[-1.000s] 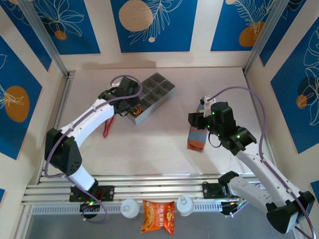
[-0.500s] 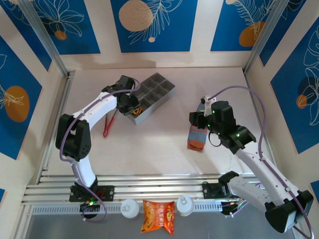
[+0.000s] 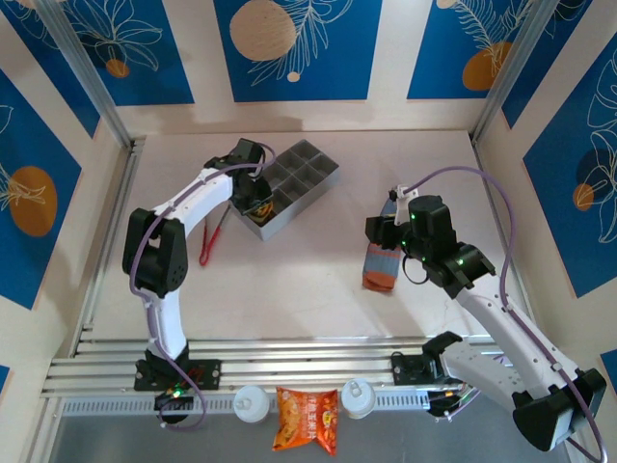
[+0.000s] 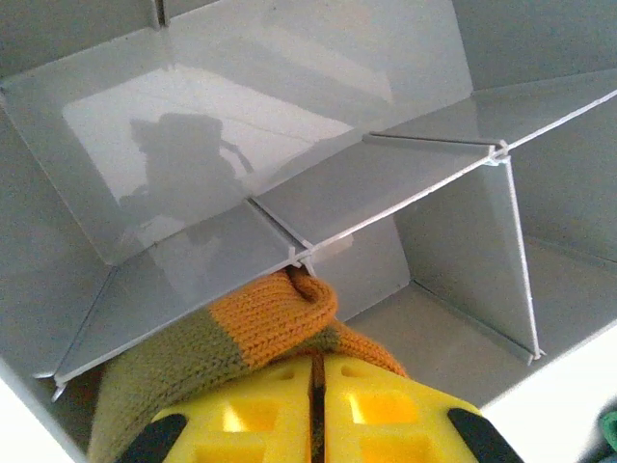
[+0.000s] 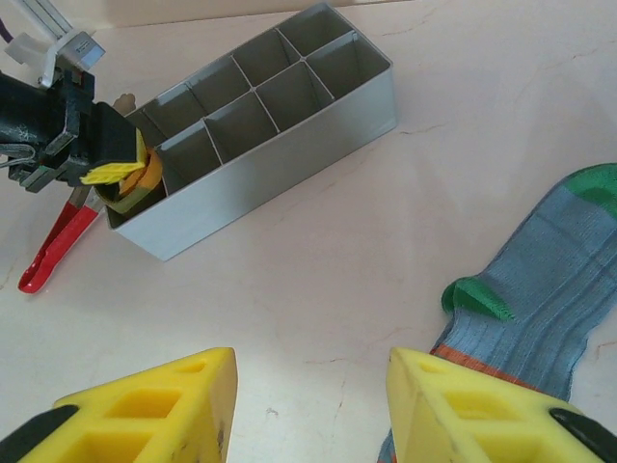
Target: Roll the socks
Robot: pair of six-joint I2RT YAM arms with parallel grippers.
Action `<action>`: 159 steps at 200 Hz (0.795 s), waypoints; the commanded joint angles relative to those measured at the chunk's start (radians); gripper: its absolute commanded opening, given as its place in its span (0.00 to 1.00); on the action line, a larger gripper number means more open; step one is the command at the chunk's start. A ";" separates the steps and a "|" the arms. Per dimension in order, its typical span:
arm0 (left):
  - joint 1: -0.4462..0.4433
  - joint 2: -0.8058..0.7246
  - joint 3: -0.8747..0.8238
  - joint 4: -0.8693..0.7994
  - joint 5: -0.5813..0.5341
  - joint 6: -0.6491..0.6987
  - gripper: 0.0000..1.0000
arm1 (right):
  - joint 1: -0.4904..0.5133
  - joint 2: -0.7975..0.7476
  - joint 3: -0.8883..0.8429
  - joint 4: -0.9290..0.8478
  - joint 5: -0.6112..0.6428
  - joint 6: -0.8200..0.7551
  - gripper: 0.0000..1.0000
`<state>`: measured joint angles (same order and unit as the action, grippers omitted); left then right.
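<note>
Your left gripper [image 4: 316, 386] is clamped shut on the olive sock [image 4: 253, 326]. The orange knit bunches ahead of the yellow fingers, right against a divider edge in the tray [image 4: 453, 183]. From above, that is the tray's end nearest the left arm, and thin walls stand close on every side of the sock. A red tool [image 5: 56, 246] lies just beside that end, on the outside. Your right gripper [image 5: 308, 386] hangs with its jaws partly open and nothing between them, above a striped sock. The striped sock [image 5: 540, 280] lies flat by its right finger, green toe pointing away. A broad stretch of open table separates this sock from the tray, and there is more room between it and the right wall.
</note>
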<state>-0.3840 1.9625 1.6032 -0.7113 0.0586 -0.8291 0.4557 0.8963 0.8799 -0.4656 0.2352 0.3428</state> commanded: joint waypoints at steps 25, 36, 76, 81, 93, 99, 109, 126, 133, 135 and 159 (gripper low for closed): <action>0.013 -0.014 -0.050 -0.053 -0.043 0.016 0.12 | -0.024 0.049 0.005 -0.071 0.056 0.068 0.41; 0.014 -0.040 -0.018 -0.069 -0.045 0.006 0.18 | -0.048 0.091 0.022 -0.127 0.079 0.134 0.39; 0.013 -0.155 0.162 -0.134 -0.048 -0.068 0.60 | -0.195 0.297 0.088 -0.298 -0.026 0.355 0.36; 0.013 -0.175 0.176 -0.142 -0.057 -0.078 0.61 | -0.212 0.327 0.085 -0.291 -0.051 0.366 0.36; 0.013 -0.217 0.202 -0.163 -0.081 -0.097 0.60 | -0.250 0.398 0.081 -0.276 -0.090 0.402 0.35; 0.013 -0.239 0.207 -0.170 -0.089 -0.101 0.58 | -0.267 0.432 0.077 -0.259 -0.111 0.414 0.34; 0.013 -0.268 0.202 -0.182 -0.081 -0.104 0.53 | -0.285 0.483 0.069 -0.222 -0.136 0.427 0.33; 0.013 -0.314 0.167 -0.210 -0.043 -0.100 0.47 | -0.294 0.543 0.056 -0.164 -0.157 0.447 0.33; 0.013 -0.336 0.138 -0.218 -0.027 -0.097 0.46 | -0.291 0.567 0.058 -0.152 -0.157 0.449 0.32; 0.013 -0.345 0.129 -0.218 -0.020 -0.097 0.45 | -0.289 0.573 0.057 -0.152 -0.155 0.451 0.32; 0.011 -0.453 -0.048 -0.137 0.083 -0.102 0.43 | -0.282 0.655 0.036 -0.134 -0.181 0.471 0.31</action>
<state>-0.3805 1.5707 1.7069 -0.8394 0.0399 -0.9195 0.1661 1.4944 0.9394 -0.6319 0.1261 0.7597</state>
